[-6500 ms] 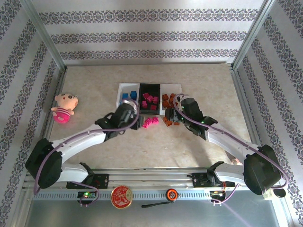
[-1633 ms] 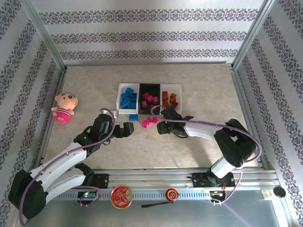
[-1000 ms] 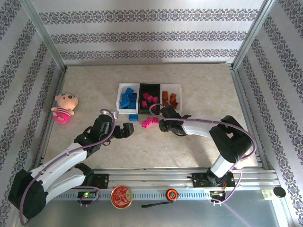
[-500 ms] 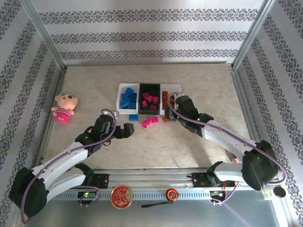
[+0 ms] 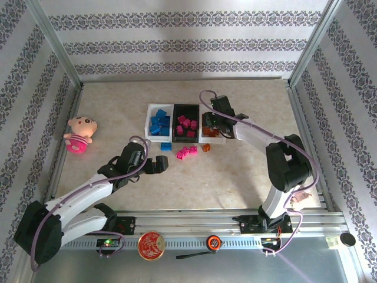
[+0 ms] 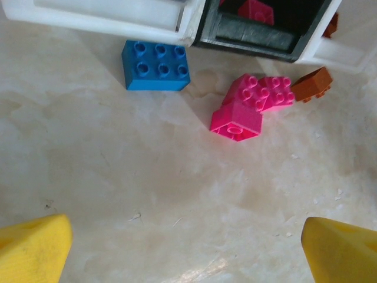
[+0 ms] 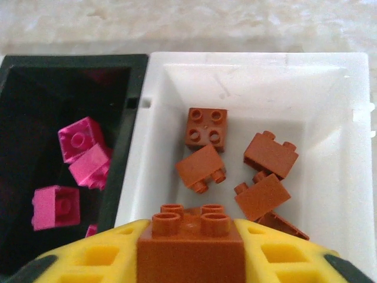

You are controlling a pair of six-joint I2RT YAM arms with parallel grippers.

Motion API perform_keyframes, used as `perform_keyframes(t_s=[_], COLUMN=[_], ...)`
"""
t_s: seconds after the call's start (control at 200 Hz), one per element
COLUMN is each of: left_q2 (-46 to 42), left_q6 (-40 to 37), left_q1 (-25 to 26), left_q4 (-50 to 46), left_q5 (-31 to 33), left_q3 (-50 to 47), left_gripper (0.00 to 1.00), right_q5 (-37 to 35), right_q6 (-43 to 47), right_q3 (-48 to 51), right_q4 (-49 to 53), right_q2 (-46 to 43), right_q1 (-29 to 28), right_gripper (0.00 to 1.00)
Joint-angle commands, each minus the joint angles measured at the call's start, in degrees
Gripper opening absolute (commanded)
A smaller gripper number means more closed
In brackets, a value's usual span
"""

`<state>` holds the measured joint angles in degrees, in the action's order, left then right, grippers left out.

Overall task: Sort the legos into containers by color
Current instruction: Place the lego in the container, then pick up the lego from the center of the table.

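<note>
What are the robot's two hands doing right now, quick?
Left gripper: open, holding nothing.
Right gripper: shut on an orange brick, over the white tray.

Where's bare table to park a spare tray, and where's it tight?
Free: the strip between containers and back wall; between the pink doll and the containers; the near middle of the table. Tight: in front of the containers, where loose legos lie ahead of the left fingers; right fingers hold an orange lego over the right one.
</note>
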<state>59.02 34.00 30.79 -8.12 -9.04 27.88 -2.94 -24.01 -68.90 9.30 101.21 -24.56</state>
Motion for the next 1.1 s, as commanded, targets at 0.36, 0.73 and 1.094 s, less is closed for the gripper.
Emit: perform_keyframes(t_s=[0.36,0.73,1.094], left_q2=[23.01,39.87,43.82], left_q6=[-8.14,-14.79,-17.87], left_q1=[11.29,14.21,14.26], left_q4=[3.55,2.89,7.97], left_q5=[8.22,20.20,18.77], left_q3=[14.84,24.50,25.76], left_gripper=[0.89,0.74,0.60], right_q5=[3.29,4.69,4.79], right_q6=[-0.58,-1.34,-1.49], right_q3=[4.49,13.05,15.03], right_q4=[-1.54,-4.34,-4.82], right_q2=[-6.46,-15.18,-18.59], right_q1=[-0.88,-1.11,-1.11], right_gripper=[0.63,0.63,0.63])
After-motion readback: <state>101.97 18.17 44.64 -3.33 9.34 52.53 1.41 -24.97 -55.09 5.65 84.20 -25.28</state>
